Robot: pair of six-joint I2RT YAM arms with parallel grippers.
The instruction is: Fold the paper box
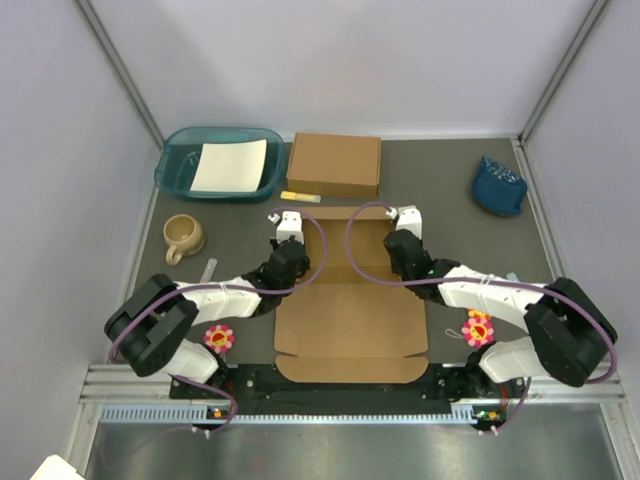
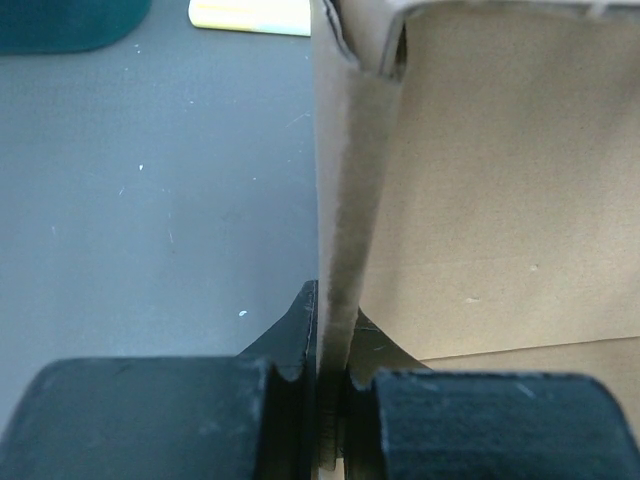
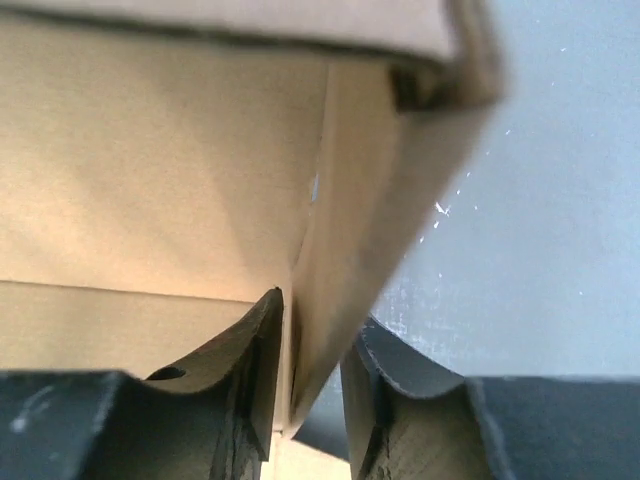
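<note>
The paper box point(image 1: 350, 325) lies in the middle of the table. Its near lid panel is flat and its far half is raised into walls. My left gripper point(image 1: 297, 256) is shut on the upright left side wall; in the left wrist view point(image 2: 335, 345) the wall's edge point(image 2: 345, 200) runs up from between the jaws. My right gripper point(image 1: 398, 250) is closing on the right side wall; in the right wrist view point(image 3: 310, 345) that wall point(image 3: 370, 200) leans between the two fingers, next to the far corner.
A twin brown box point(image 1: 335, 165) stands just behind, with a yellow stick point(image 1: 300, 196) in front of it. A teal tray point(image 1: 170, 172) holding a white sheet point(image 1: 230, 165) is at the back left. A tan mug point(image 1: 183, 236) is on the left and a blue cloth point(image 1: 498, 185) at the back right.
</note>
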